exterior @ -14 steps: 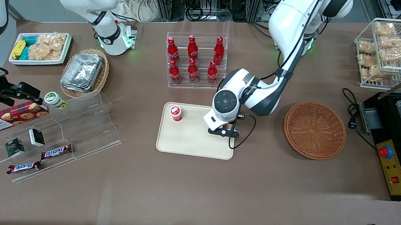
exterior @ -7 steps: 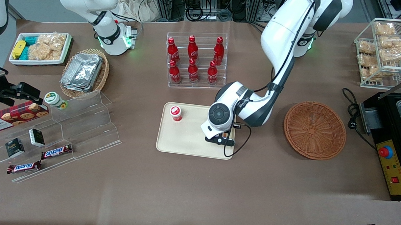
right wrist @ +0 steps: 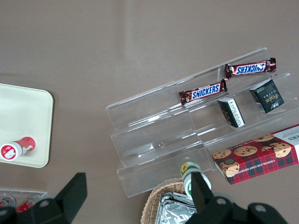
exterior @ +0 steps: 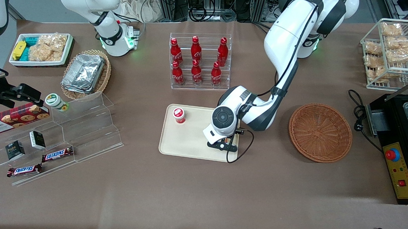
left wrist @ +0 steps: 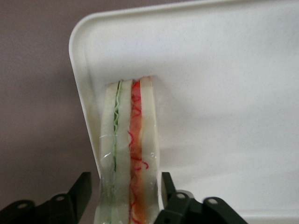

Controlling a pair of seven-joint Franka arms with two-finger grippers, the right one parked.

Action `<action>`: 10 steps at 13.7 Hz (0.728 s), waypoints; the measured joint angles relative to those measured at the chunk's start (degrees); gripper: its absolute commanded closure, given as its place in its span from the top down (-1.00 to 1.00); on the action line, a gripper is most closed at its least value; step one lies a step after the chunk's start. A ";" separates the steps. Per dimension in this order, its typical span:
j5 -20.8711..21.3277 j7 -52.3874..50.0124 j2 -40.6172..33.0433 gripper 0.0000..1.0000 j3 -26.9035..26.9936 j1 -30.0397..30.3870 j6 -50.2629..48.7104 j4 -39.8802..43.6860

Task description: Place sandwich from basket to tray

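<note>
gripper (exterior: pixel 227 142) has shifted toward 7 o'clock over tray (exterior: pixel 189 141), fingers (left wrist: pixel 79 189) opening around sandwich (left wrist: pixel 128 154); sandwich just released.

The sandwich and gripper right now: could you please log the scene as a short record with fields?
sandwich: between the gripper's fingers, standing on edge on a corner of the tray, red and green filling showing
gripper: opening around the sandwich, low over the tray's end nearest the basket
tray: cream; also carries a small red-capped cup
basket: holds nothing, beside the tray toward the working arm's end
task stage: sandwich is on the tray, just released
</note>
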 measured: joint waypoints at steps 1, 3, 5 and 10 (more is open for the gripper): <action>0.00 -0.73 -0.29 1.00 0.01 0.01 0.00 0.33; -0.02 -3.01 -1.59 1.00 0.01 0.02 -0.01 0.93; -0.07 -6.22 -4.34 1.00 0.14 0.60 -0.69 1.20; -0.11 -10.51 -14.44 1.00 2.77 2.55 -9.44 1.20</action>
